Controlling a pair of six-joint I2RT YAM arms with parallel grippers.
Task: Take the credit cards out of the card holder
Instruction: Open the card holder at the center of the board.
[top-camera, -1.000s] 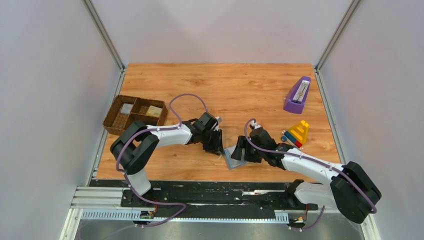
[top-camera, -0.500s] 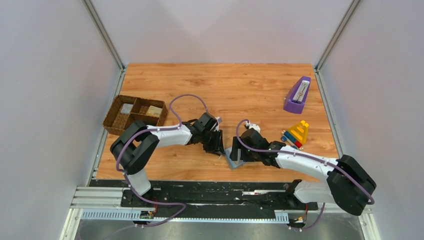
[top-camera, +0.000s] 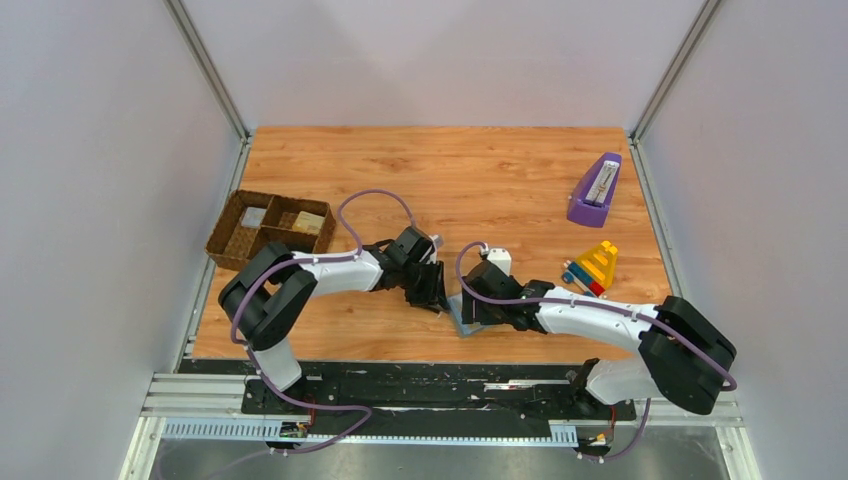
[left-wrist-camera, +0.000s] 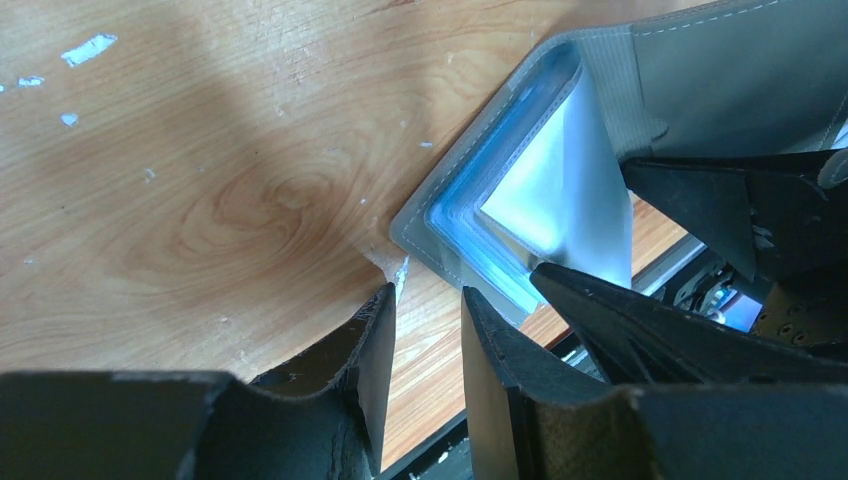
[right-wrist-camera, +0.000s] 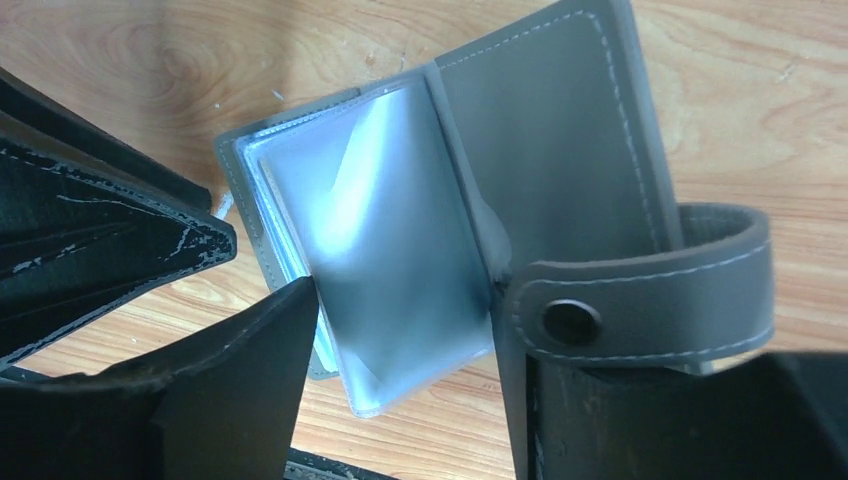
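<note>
Grey card holder (right-wrist-camera: 560, 130) lies open on table (right-wrist-camera: 760, 80).

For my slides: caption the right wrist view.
Right gripper straddles the clear sleeves of the open card holder on the wooden table.

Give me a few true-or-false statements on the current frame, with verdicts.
1. The card holder lies open on the table. True.
2. Its snap strap is fastened. False: it hangs unfastened.
3. The woven tray sits at the table's right edge. False: the tray is at the left edge.
4. The right gripper straddles the clear sleeve, jaws apart. True.
5. The left gripper holds a card. False: it sits at the holder's corner, nothing between its jaws.
</note>
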